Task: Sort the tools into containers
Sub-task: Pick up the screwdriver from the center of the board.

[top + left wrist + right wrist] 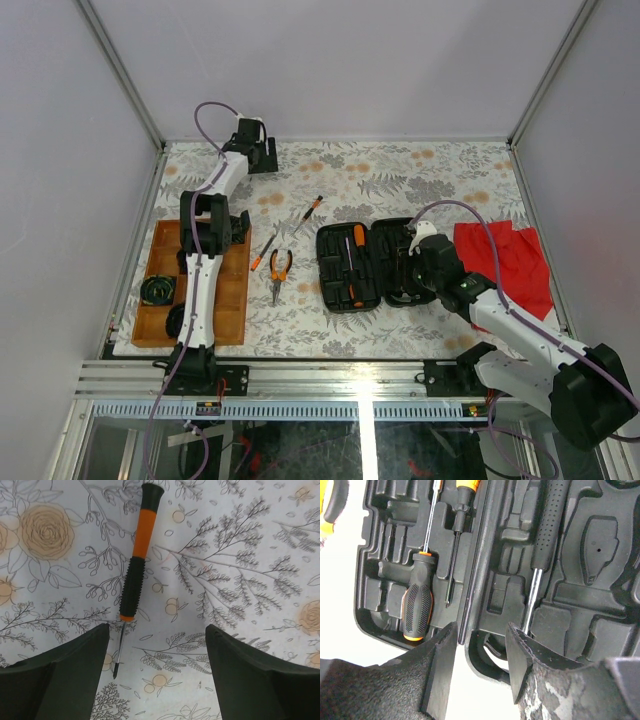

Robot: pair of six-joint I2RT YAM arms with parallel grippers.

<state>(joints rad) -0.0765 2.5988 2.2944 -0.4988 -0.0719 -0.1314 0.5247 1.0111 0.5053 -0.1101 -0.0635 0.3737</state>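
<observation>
An orange-and-black screwdriver (pixel 137 555) lies on the floral cloth, its tip beside my left finger; it shows from above as the small driver (pixel 310 212). My left gripper (pixel 156 630) (pixel 262 152) is at the far back left, open and holding nothing. A second screwdriver (pixel 262 250) and the pliers (pixel 280 265) lie between the wooden tray (pixel 160 240) and the open black case (pixel 335 290). The case (pixel 380 570) holds a fat-handled screwdriver (pixel 417 607), a thin driver (pixel 455 545) and the hammer (pixel 547 525). My right gripper (pixel 480 645) (pixel 425 270) hovers open over the case's near rim by the hinge.
A red cloth (pixel 505 260) lies to the right of the case, under my right arm. A dark round object (pixel 157 290) sits in a tray compartment. White walls with metal frame posts enclose the table on three sides.
</observation>
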